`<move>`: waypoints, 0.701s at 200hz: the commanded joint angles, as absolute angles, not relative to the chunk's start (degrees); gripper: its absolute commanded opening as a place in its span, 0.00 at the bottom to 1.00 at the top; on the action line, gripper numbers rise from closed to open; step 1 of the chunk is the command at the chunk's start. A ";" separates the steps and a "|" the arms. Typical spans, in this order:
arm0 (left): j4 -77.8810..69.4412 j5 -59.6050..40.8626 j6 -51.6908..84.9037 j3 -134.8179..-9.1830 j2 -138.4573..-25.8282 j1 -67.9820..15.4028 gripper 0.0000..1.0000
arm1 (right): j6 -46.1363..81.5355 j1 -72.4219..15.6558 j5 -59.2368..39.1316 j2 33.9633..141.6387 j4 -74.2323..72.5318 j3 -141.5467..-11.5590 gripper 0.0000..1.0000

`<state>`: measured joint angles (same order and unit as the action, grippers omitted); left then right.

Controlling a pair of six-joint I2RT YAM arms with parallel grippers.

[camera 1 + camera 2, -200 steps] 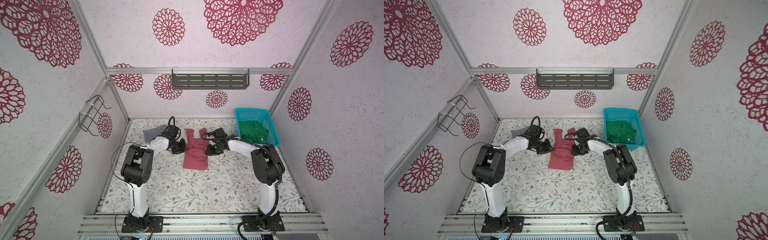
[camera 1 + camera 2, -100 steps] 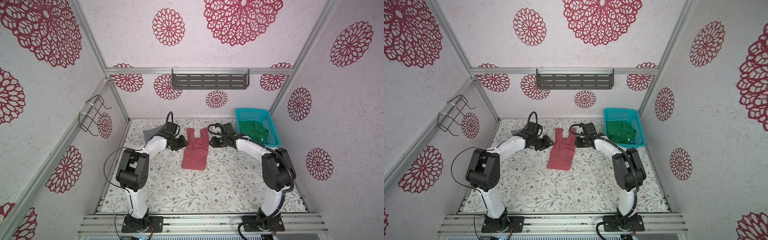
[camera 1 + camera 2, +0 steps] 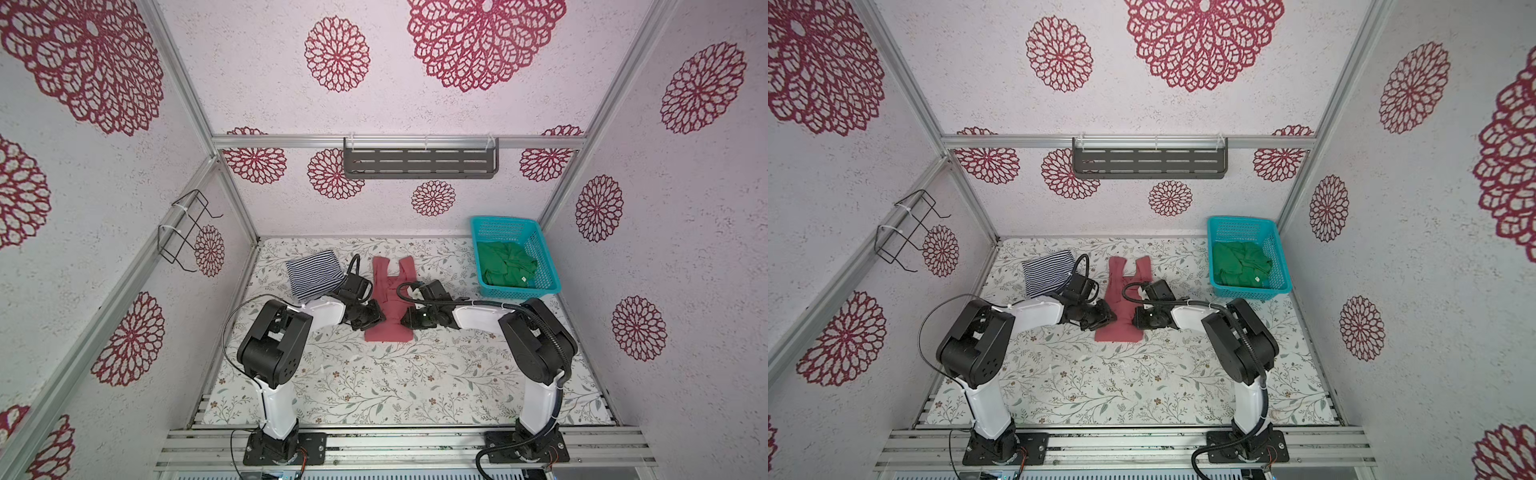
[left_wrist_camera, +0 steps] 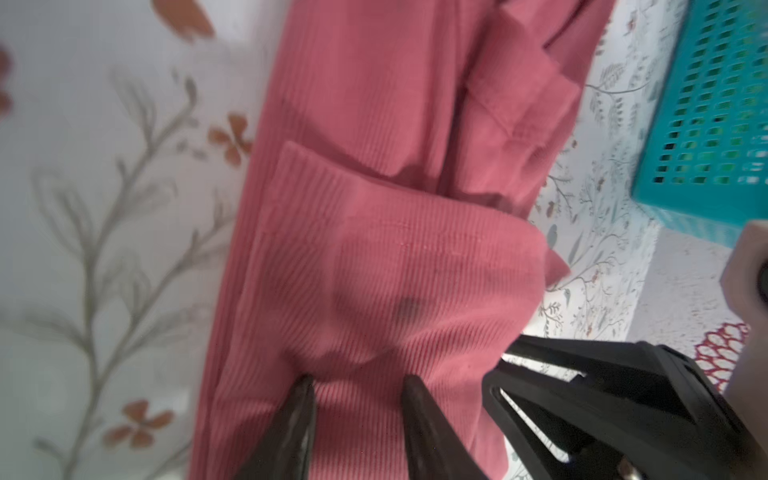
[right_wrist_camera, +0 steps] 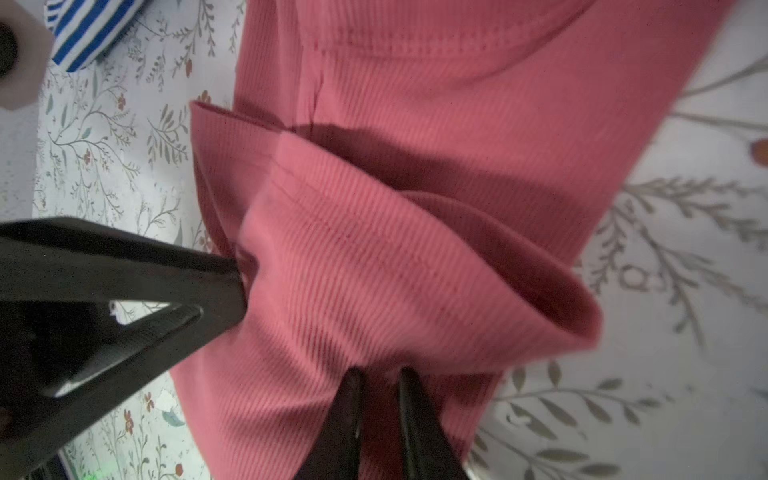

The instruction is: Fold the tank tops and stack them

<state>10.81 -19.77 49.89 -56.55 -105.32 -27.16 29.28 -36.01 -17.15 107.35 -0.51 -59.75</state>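
Floral tabletop (image 3: 395, 374) (pink top (image 3: 388, 328)), medallion walls (image 3: 415, 104)

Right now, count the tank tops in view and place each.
3. Striped top folded at back left; red-pink top mid-table; green top bunched in the teal basket, possibly hiding more.

Hardware: left arm (image 3: 277, 401) and right arm (image 3: 537, 399) have white link shells, black joint housings and black base plates (image 3: 286, 449). A thin black cable (image 3: 223, 332) runs off the left arm, a corrugated black conduit (image 3: 562, 353) along the right. The left pincer (image 4: 359, 384) and right pincer (image 5: 380, 376) have black tapered fingers.
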 commanded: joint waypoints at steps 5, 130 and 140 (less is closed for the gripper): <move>13.23 -19.34 57.58 -45.50 -99.42 -32.59 0.38 | 33.11 -39.77 -16.32 100.01 2.89 -52.52 0.20; 23.20 -10.62 57.98 -38.91 -74.06 -28.36 0.45 | 23.70 -34.45 -20.40 91.07 13.67 -55.34 0.43; 21.70 -10.50 58.23 -38.50 -75.31 -28.71 0.45 | 22.94 -34.37 -20.56 92.22 13.31 -55.83 0.45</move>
<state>24.95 -10.85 57.23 -40.25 -72.75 -28.01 26.92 -34.17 -18.31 89.78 13.39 -53.52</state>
